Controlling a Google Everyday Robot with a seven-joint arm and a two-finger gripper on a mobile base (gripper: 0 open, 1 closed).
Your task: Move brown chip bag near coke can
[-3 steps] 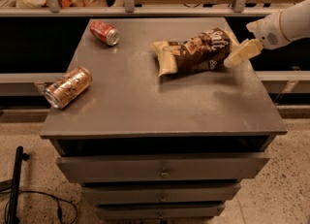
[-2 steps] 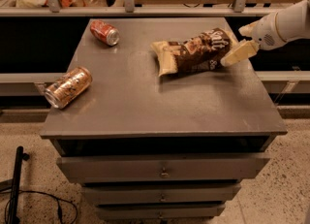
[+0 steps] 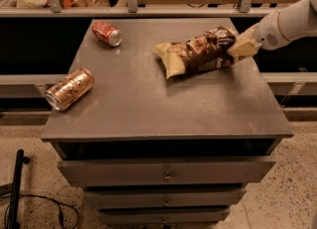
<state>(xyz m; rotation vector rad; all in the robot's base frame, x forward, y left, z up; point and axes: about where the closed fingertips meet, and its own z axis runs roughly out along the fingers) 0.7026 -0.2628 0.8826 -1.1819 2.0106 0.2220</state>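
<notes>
Lying on the rear right part of the grey cabinet top (image 3: 163, 109), the brown chip bag (image 3: 195, 52) is stretching crosswise, its cream left end pointing toward the middle of the surface and its right end rising slightly toward the back right corner.

Gripper (image 3: 241, 48): reaching in from the right on a white arm (image 3: 287, 22), it is sitting at the bag's right end and appearing to touch it. Whether it is clasping the bag or merely resting against it, I cannot tell.

Coke can (image 3: 107, 33): lying on its side near the rear left corner, silver top facing right and front, well apart from the bag.

Copper-orange patterned can (image 3: 69, 89): lying on its side at the left edge, partly overhanging it, nearer the front than the coke can.

Drawers (image 3: 168, 171): stacking below the top, fronts facing the camera.
</notes>
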